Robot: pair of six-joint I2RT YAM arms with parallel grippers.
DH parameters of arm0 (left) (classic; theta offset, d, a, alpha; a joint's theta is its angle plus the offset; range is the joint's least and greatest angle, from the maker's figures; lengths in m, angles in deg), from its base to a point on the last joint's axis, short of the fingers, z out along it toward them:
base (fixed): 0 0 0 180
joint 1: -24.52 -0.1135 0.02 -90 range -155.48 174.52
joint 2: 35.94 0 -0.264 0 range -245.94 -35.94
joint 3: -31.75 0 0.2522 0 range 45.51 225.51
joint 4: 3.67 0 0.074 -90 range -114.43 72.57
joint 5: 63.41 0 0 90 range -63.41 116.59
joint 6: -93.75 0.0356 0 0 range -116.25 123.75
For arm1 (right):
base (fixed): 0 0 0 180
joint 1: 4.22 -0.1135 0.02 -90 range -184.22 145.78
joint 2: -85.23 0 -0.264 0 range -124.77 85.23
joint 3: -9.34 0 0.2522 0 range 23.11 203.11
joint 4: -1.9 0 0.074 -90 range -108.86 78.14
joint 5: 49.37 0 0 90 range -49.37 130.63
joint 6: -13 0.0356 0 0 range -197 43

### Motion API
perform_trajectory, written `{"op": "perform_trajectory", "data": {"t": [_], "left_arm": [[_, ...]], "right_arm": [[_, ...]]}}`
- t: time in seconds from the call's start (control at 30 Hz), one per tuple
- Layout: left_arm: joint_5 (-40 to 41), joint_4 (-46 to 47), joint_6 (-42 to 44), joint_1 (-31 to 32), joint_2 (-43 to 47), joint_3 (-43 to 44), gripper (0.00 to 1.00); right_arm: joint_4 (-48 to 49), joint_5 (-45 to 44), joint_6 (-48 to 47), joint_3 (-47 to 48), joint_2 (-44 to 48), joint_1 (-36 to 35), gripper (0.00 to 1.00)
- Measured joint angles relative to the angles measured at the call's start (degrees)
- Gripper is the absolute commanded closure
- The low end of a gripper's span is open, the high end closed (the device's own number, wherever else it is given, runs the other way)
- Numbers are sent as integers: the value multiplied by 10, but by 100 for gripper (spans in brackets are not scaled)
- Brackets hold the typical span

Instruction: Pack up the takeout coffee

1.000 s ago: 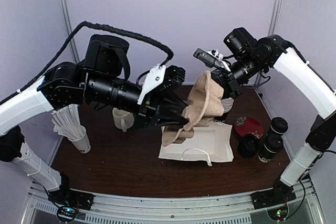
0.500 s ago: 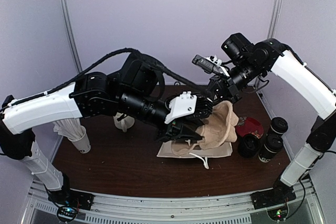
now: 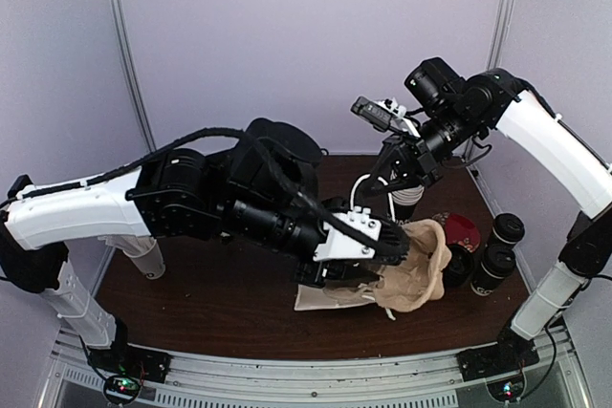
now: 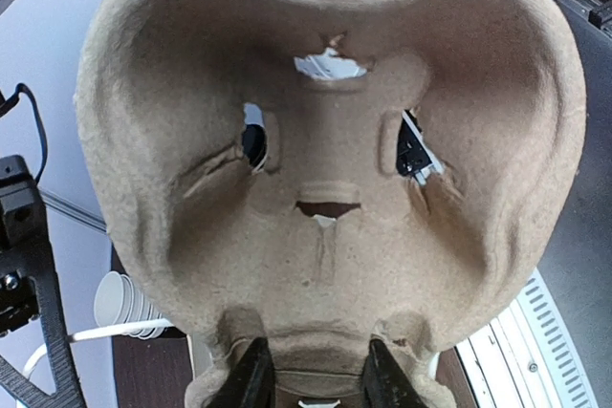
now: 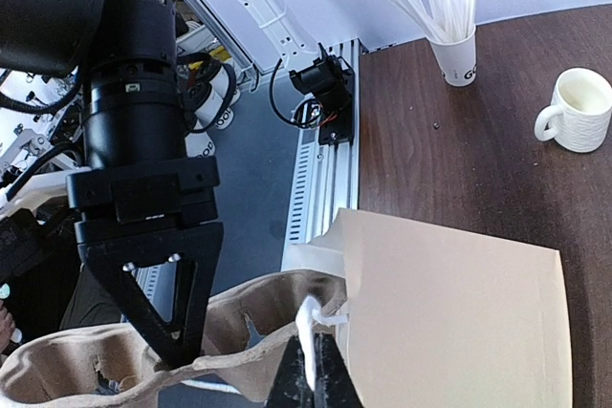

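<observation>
Two black lidded takeout cups [image 3: 505, 228] [image 3: 494, 269] stand at the table's right edge, apart from both grippers. My left gripper [image 3: 394, 249] is shut on the rim of a tan pulp cup carrier [image 3: 419, 272] and holds it tilted, high over the table, left of the cups. The carrier [image 4: 325, 140] fills the left wrist view, with the left gripper [image 4: 316, 376] pinching its bottom edge. My right gripper [image 3: 387, 179] is shut on the white handle [image 5: 308, 327] of a beige paper bag [image 5: 449, 322]. The bag [image 3: 320, 298] is mostly hidden under the carrier.
A dark red round object [image 3: 462, 229] and another black round object [image 3: 457, 267] sit beside the cups. A white ceramic mug [image 5: 579, 107] and a white cup of white sticks [image 5: 454, 45] stand on the far left side. My left arm [image 3: 220, 203] spans the table's middle.
My left gripper has carried the carrier right and a little down, still high above the table. My right gripper stays up at the back, with the bag's white handle now showing under it.
</observation>
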Motion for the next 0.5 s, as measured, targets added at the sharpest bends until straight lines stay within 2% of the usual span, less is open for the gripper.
{"op": "perform_trajectory", "data": {"t": [0.17,0.5], "left_arm": [[33,-12,17,23,-1,5,71],[79,-20,34,16,-53,37,70]], "right_arm": [[-1,0,0,7,0,-1,100],[-2,0,0,7,0,-11,100]]}}
